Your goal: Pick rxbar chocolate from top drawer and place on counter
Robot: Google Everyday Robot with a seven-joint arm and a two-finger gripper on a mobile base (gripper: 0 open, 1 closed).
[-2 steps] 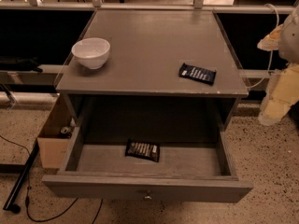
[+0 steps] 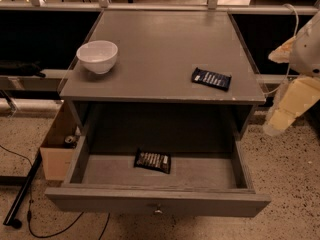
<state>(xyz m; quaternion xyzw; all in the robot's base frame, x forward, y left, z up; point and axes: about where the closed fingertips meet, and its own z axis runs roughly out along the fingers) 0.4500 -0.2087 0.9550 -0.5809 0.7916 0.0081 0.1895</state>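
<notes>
The rxbar chocolate (image 2: pixel 152 160), a brownish-black bar with pale lettering, lies flat on the floor of the top drawer (image 2: pixel 155 201), a little left of the middle. The drawer is pulled fully out and its small knob shows on the front panel. The counter (image 2: pixel 160 49) is the grey tabletop above it. My gripper (image 2: pixel 274 124) hangs on the cream arm at the right edge of the camera view. It is beside the cabinet's right side, apart from the drawer and the bar, and holds nothing I can see.
A white bowl (image 2: pixel 97 55) stands on the counter's left. A bluish-black bar with white text (image 2: pixel 211 78) lies on the counter's right front. An open cardboard box (image 2: pixel 56 151) sits on the floor left of the cabinet. Cables run across the floor at lower left.
The arm's lower end has shifted slightly left, toward the cabinet's right side. The bars, bowl and drawer have not moved.
</notes>
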